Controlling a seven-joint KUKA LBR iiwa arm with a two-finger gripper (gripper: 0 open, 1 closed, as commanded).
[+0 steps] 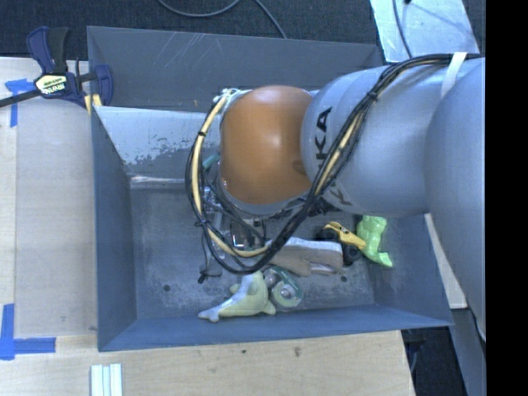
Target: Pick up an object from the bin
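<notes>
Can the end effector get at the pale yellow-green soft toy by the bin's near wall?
Probably yes: the pale yellow-green soft toy lies uncovered just beside the end effector, though the grey metal bin has its sloping wall close by, which may crowd the approach.

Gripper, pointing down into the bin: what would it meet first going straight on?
Probably the bin floor; the gripper hangs just left of the tan object. Depth is unclear.

A bright green plastic toy lies by the right wall of the grey metal bin. A small yellow piece touches its left side. Behind the bin, a thin black cable curls on the dark floor. A white sheet lies far right.
</notes>
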